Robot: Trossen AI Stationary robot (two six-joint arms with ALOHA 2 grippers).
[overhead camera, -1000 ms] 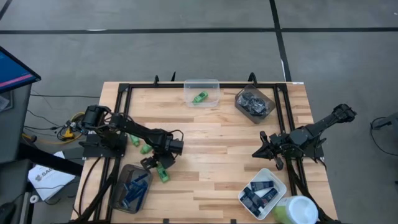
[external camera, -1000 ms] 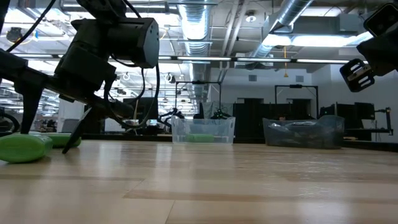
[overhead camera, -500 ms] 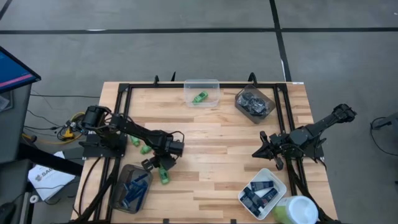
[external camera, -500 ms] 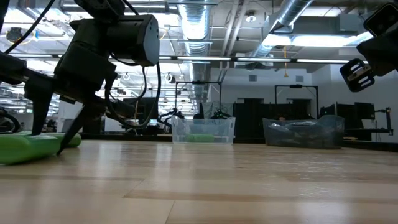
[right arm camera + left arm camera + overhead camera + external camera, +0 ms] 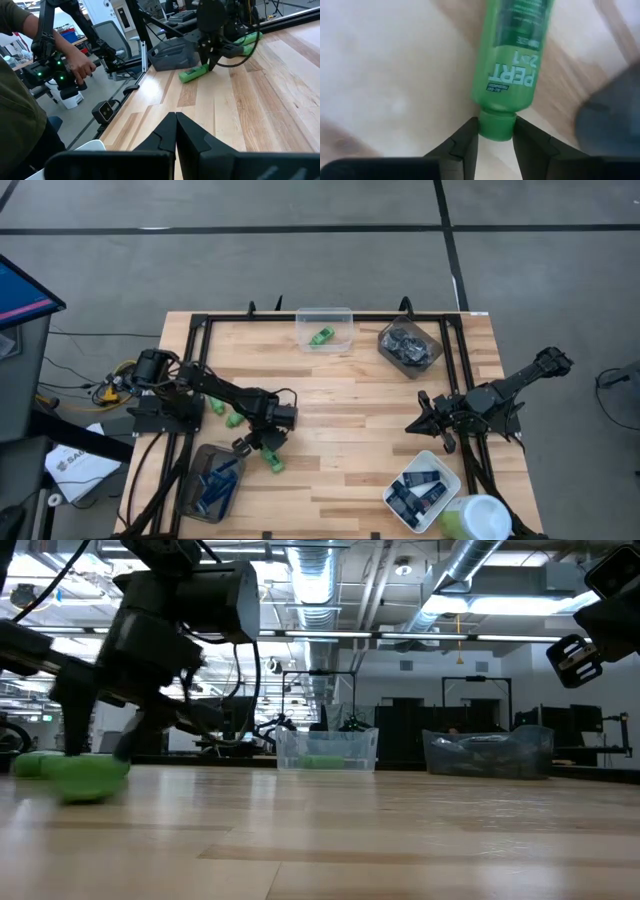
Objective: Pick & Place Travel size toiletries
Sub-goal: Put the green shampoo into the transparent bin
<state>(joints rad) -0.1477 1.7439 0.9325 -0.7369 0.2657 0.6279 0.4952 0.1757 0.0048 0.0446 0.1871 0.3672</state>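
Note:
A bright green mini bottle (image 5: 512,55) lies on the wooden table (image 5: 350,410) near its front left, with my left gripper (image 5: 262,446) shut on its cap end. Two more green bottles (image 5: 216,407) (image 5: 233,420) lie on the table just in front of that arm. Another green bottle (image 5: 321,337) rests in the clear tub (image 5: 340,315) at the far edge. My right gripper (image 5: 412,425) hovers shut over the table's right side, touching nothing. My left gripper pinches the green bottle's cap (image 5: 495,131) between its two fingers (image 5: 466,142), one on each side. The fingers come steeply from above, pointing down. The bottle's body (image 5: 194,73) stretches away from the fingers and lies on the table.
A grey tub (image 5: 190,490) with blue razors stands at the front left. A white tub (image 5: 447,480) of dark tubes sits at the front right, and a clear container (image 5: 409,345) of dark discs at the far right. A person (image 5: 20,75) stands beyond the table's front edge.
My left gripper has closed its fingers onto the green bottle's cap and turned a little at the wrist without shifting its place. The bottle has swung about on the table, its body now lying a little more toward the right.

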